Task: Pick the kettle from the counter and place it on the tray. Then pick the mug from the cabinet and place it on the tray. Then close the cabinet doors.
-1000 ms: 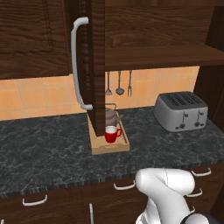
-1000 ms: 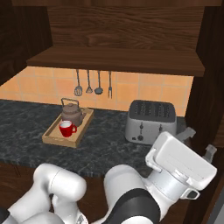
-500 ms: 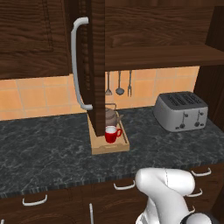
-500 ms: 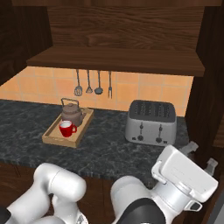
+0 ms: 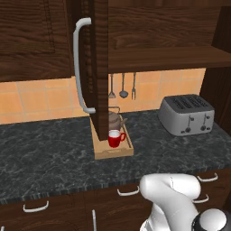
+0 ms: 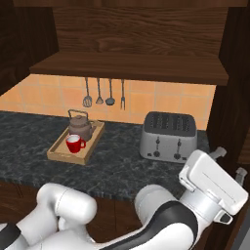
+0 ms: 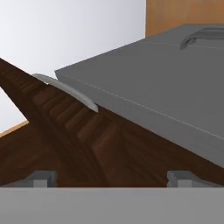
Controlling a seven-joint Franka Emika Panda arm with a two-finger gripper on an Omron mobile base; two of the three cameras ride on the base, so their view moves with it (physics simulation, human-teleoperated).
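Observation:
The kettle (image 5: 113, 120) (image 6: 80, 127) and the red mug (image 5: 115, 138) (image 6: 74, 143) both stand on the wooden tray (image 5: 113, 152) (image 6: 63, 156), which lies on the dark counter (image 5: 49, 153) (image 6: 117, 168). The cabinet (image 6: 127, 66) is open and its shelf is bare. Its left door (image 5: 100, 67) stands out edge-on with its silver handle (image 5: 79, 67). The right door (image 6: 237, 97) is open too. My gripper (image 6: 228, 163) (image 7: 113, 179) is open and holds nothing. It is low beside the right door, facing a brown panel (image 7: 83, 131) with a silver handle (image 7: 65, 89).
A silver toaster (image 5: 187, 115) (image 6: 168, 136) sits on the counter right of the tray. Utensils (image 6: 102, 93) hang on the tiled wall. A grey appliance surface (image 7: 166, 87) lies past the door. Drawers with silver handles (image 5: 128, 191) run under the counter.
My hand has shifted a little to the right and turned beside the right door. The kettle, mug, tray and doors have not moved. The gripper stayed open.

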